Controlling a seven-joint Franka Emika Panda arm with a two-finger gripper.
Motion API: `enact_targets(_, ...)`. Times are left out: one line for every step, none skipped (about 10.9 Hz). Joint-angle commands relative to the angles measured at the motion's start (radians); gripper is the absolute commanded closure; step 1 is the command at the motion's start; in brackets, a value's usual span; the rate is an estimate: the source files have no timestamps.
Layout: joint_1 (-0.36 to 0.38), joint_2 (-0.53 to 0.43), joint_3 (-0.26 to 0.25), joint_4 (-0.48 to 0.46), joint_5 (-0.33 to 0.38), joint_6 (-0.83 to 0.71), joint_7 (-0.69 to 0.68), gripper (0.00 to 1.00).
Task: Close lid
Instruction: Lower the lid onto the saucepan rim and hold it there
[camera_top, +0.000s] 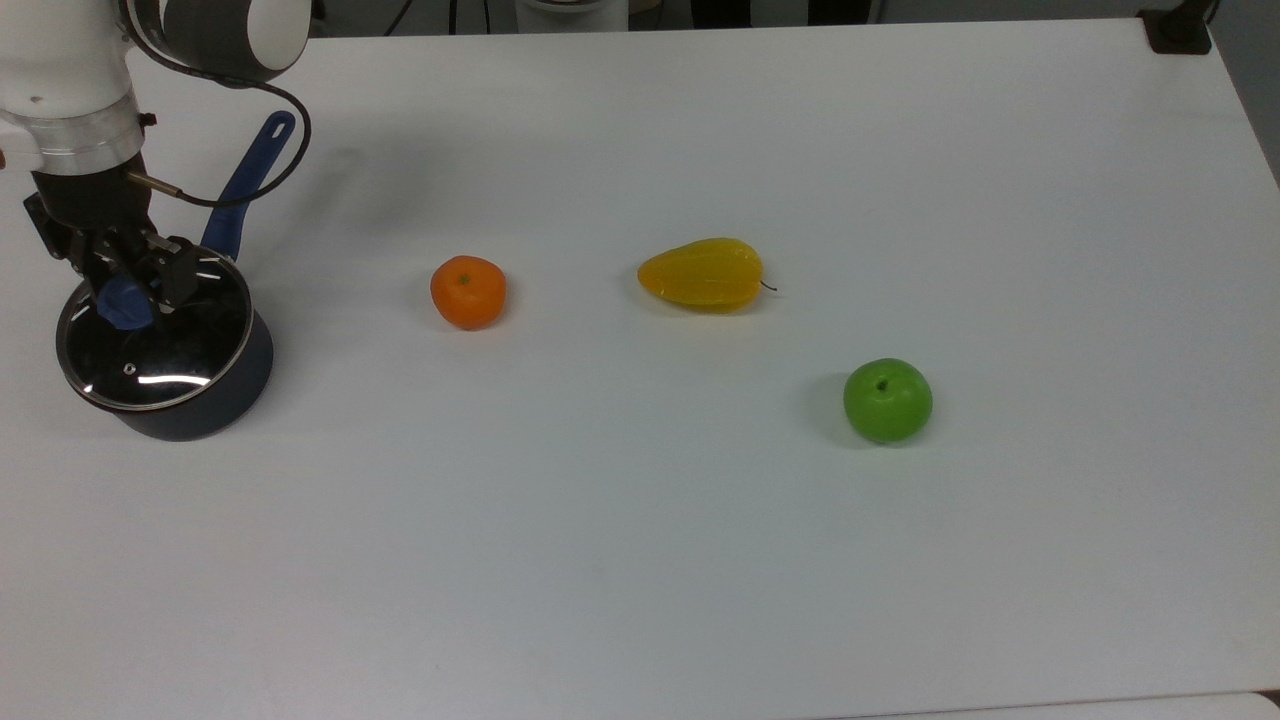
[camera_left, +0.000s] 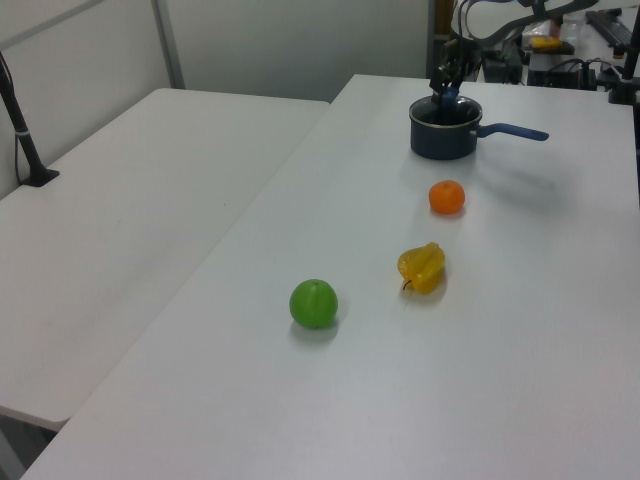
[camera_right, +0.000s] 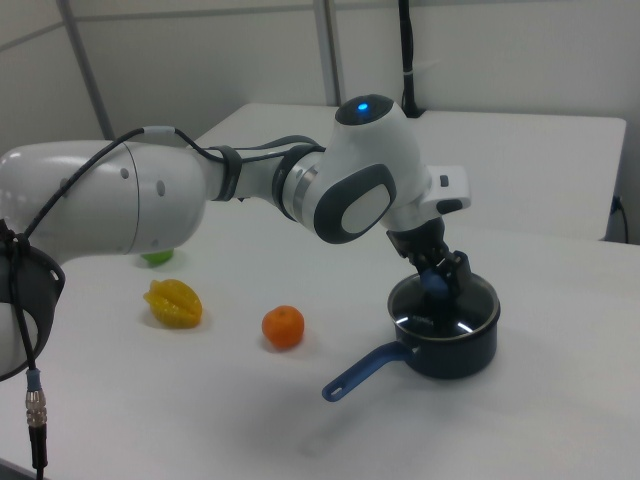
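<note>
Round clear glass lid (camera_top: 152, 340) with metal rim, blue knob (camera_top: 124, 302) and small steam hole, sitting over the mouth of a dark blue saucepan (camera_top: 205, 390) near the white table's (camera_top: 700, 560) edge at the top view's left. Lying nearly level and centred on the pan, judging by the right view, so probably seating or just seated. Black two-finger gripper (camera_top: 130, 290) reaching down at a slant from the white arm (camera_right: 250, 185), fingers clenched on the blue knob, likely because the knob is the one raised hold on a flat glass disc. Pan's blue handle (camera_top: 245, 185) pointing toward the table's far edge in the top view, passing beside the arm and leaving the descent free. Further along the table, well apart from the pan: an orange mandarin (camera_top: 468, 291), then a yellow starfruit (camera_top: 702, 274), then a green apple (camera_top: 887, 400), all resting on the white table and playing no part here.
</note>
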Motion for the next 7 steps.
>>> enact_targets(-0.001, 0.002, -0.001, 0.001, 0.009, 0.015, -0.012, 0.38)
enact_targets(-0.001, 0.002, -0.001, 0.002, 0.015, 0.015, -0.009, 0.23)
enact_targets(-0.001, 0.002, -0.001, 0.003, 0.018, 0.015, -0.005, 0.0)
enact_targets(0.002, -0.001, -0.001, 0.003, 0.017, 0.013, -0.005, 0.0)
enact_targets(0.006, -0.012, -0.002, 0.003, 0.015, 0.006, -0.007, 0.0)
enact_targets(0.009, -0.043, 0.002, 0.004, 0.012, -0.003, -0.005, 0.0)
enact_targets(0.018, -0.082, 0.008, -0.004, 0.006, -0.016, 0.011, 0.0)
